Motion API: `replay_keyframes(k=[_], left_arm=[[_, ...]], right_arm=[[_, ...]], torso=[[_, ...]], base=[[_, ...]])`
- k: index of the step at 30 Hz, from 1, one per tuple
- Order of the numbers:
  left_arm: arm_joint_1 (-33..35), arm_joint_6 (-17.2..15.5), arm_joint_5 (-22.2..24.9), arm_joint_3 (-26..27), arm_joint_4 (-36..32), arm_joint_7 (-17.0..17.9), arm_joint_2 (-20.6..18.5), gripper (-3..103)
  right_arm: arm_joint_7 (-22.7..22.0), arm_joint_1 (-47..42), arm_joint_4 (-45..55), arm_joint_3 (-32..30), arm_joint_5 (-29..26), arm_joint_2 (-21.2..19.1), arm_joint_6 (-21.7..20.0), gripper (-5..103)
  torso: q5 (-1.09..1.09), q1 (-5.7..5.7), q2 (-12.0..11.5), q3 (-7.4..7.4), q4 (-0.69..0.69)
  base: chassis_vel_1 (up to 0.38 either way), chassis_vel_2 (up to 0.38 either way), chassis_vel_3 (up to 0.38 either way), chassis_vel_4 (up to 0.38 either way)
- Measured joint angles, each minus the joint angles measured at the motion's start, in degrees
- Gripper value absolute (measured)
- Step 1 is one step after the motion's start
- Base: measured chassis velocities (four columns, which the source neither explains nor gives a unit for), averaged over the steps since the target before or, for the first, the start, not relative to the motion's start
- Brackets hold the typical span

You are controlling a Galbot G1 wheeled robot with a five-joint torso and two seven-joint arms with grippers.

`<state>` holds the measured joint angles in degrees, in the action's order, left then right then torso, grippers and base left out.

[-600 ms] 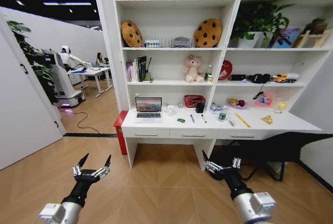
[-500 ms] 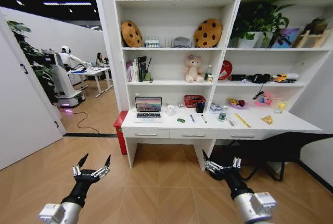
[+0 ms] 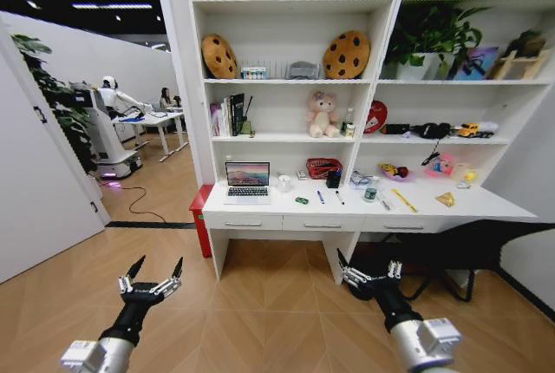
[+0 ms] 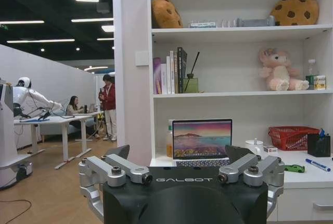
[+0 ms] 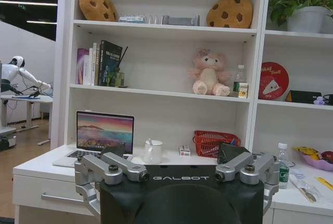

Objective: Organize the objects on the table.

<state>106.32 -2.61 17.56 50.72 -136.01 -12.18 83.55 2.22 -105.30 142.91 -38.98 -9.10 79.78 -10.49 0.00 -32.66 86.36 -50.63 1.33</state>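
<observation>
The long white table point(image 3: 434, 208) stands a good way ahead of me, under white shelving. On it sit an open laptop point(image 3: 248, 182), a tiny green toy car point(image 3: 301, 200), a blue pen point(image 3: 320, 197), a black pen point(image 3: 339, 197) and a white-capped bottle point(image 3: 370, 193). My left gripper point(image 3: 159, 263) and right gripper point(image 3: 368, 267) hover higher than the table top, well short of the table, both open and empty. The left wrist view faces the laptop point(image 4: 202, 139), the car point(image 4: 294, 168) and the blue pen point(image 4: 317, 164). The right wrist view has the laptop point(image 5: 104, 133) and the bottle point(image 5: 282, 164).
A white cup point(image 3: 284, 183), a red basket point(image 3: 323, 167) and a black pen holder point(image 3: 334, 179) stand at the back of the table. A yellow ruler point(image 3: 403, 200) lies to the right. Shelves above hold a pink plush bear point(image 3: 323, 115) and cookie cushions. A red box point(image 3: 199, 217) sits by the table's left leg.
My left arm has stayed still. The right arm and the things on the table have not moved.
</observation>
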Motion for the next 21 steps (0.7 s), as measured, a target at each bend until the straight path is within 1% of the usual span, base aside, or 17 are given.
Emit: replay_keyframes(k=[21], left_arm=[[0.34,0.71,-0.34,0.18,0.09,-0.28,0.29,100]], right_arm=[[0.05,-0.23,0.29,-0.24,-0.08,0.23,0.0,100]], torso=[[0.0,0.0,0.0,0.0,0.0]], base=[[0.0,0.0,0.0,0.0]])
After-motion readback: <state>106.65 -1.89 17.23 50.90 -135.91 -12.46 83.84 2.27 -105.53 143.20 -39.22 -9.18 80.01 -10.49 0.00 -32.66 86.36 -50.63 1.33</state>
